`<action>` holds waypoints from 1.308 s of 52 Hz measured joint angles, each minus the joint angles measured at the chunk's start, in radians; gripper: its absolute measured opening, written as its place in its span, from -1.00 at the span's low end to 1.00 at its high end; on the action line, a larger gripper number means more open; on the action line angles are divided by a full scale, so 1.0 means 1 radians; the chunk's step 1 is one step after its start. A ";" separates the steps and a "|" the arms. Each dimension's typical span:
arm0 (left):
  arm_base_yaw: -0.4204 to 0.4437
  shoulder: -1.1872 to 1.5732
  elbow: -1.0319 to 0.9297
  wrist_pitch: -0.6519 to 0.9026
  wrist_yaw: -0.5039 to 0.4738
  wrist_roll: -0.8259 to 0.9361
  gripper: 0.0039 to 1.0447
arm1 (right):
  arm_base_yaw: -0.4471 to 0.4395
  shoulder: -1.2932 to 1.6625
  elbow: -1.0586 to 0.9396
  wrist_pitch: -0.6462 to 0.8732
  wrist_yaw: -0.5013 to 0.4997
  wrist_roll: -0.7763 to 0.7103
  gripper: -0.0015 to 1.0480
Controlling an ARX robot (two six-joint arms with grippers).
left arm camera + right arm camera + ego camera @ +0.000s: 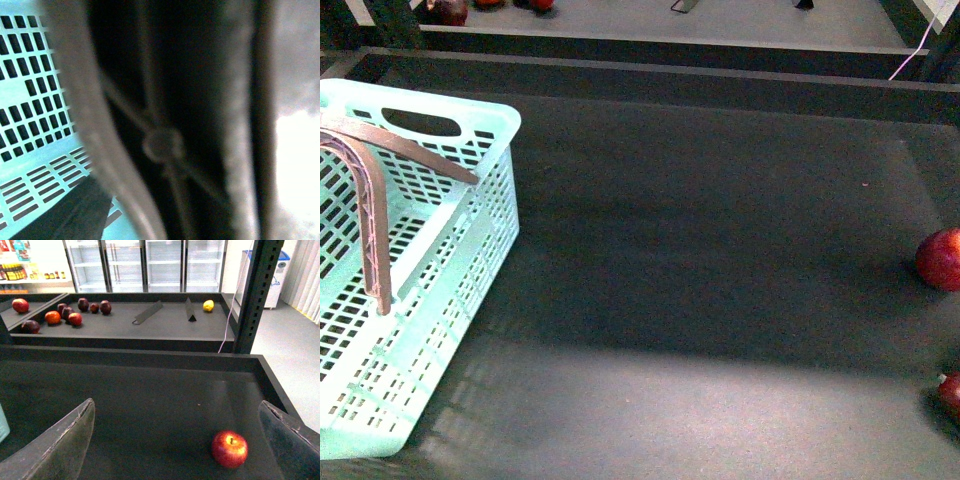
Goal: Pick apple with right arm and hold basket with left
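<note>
apple [939, 258] is sitting at 3 o'clock on the dark mat [700, 250], basket [490, 200] well apart at 9 o'clock, so the right arm is likely nearer. right gripper [175, 407] is gaping wide, apple lying off-centre toward one finger [287, 440]. left gripper's jaws: cannot tell. no legible writing showing.
</note>
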 joint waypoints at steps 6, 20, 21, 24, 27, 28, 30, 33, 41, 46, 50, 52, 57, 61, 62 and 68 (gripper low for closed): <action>0.000 0.000 0.007 -0.013 -0.004 0.000 0.01 | 0.000 0.000 0.000 0.000 0.000 0.000 0.83; -0.021 -0.030 0.011 -0.044 -0.006 -0.002 -0.73 | 0.000 0.000 0.000 0.000 0.000 0.000 0.83; -0.025 -0.034 0.011 -0.048 -0.006 0.001 -0.73 | 0.000 0.000 0.000 0.000 0.000 0.000 0.83; -0.032 -0.040 0.011 -0.053 -0.005 0.003 -0.73 | 0.000 0.000 0.000 0.000 0.000 0.000 0.83; -0.039 -0.050 0.011 -0.060 0.003 0.003 -0.73 | 0.000 0.000 0.000 0.000 0.000 0.000 0.83; -0.041 -0.053 0.011 -0.061 0.005 0.003 -0.73 | 0.000 0.000 0.000 0.000 0.000 0.000 0.83; -0.047 -0.060 0.011 -0.067 0.008 0.003 -0.73 | 0.000 0.000 0.000 0.000 0.000 0.000 0.83; -0.055 -0.073 0.011 -0.076 0.011 0.003 -0.73 | 0.000 0.000 0.000 0.000 0.000 0.000 0.83; -0.103 -0.146 0.011 -0.100 0.012 0.005 -0.73 | 0.000 0.000 0.000 0.000 0.000 0.000 0.83; -0.148 -0.195 0.011 -0.112 0.008 0.006 -0.73 | 0.000 0.000 0.000 0.000 0.000 0.000 0.83; -0.209 -0.233 0.018 -0.132 0.003 0.008 -0.73 | 0.000 0.000 0.000 0.000 0.000 0.000 0.83; -0.254 -0.247 0.027 -0.146 -0.002 0.008 -0.73 | 0.000 0.000 0.000 0.000 0.000 0.000 0.83; -0.366 -0.256 0.055 -0.174 -0.018 0.012 -0.73 | 0.000 0.000 0.000 0.000 0.000 0.000 0.83; -0.454 -0.256 0.082 -0.193 -0.027 0.016 -0.73 | 0.000 0.000 0.000 0.000 0.000 0.000 0.83; -0.471 -0.256 0.089 -0.196 -0.029 0.016 -0.73 | 0.000 0.000 0.000 0.000 0.000 0.000 0.83; -0.571 -0.254 0.141 -0.222 -0.038 0.028 -0.73 | 0.000 0.000 0.000 0.000 0.000 0.000 0.83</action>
